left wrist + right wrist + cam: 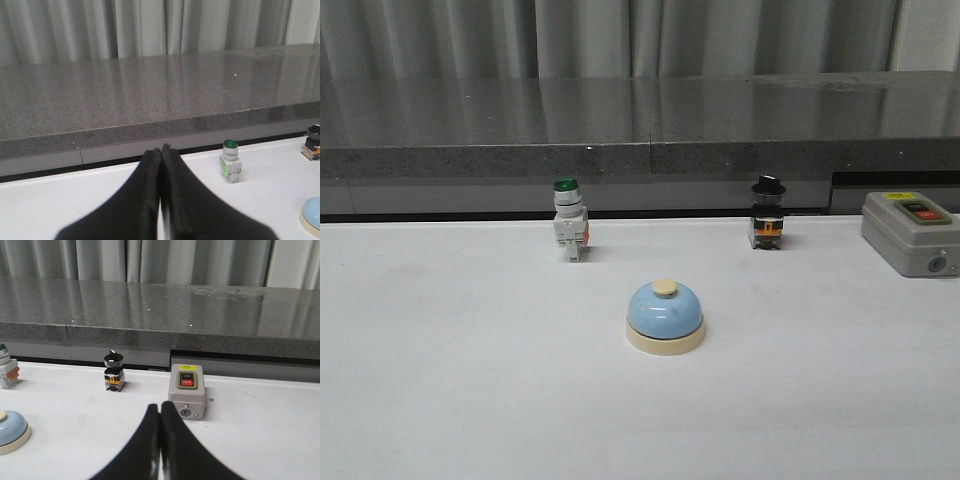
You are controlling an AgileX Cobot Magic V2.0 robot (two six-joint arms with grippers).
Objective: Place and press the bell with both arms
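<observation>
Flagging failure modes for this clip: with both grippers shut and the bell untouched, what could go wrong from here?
1. Both the left gripper and right gripper are shut; either must open before grasping the bell, or it may just shove it.
2. The smooth dome could slip from a pinch.
3. The green-capped switch and black-knobbed switch stand behind and could be knocked.

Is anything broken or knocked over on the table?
Nothing stands out. The bell sits flat and upright. The green-capped switch, the black-knobbed switch and the grey box all stand upright, and nothing looks spilled or damaged.
</observation>
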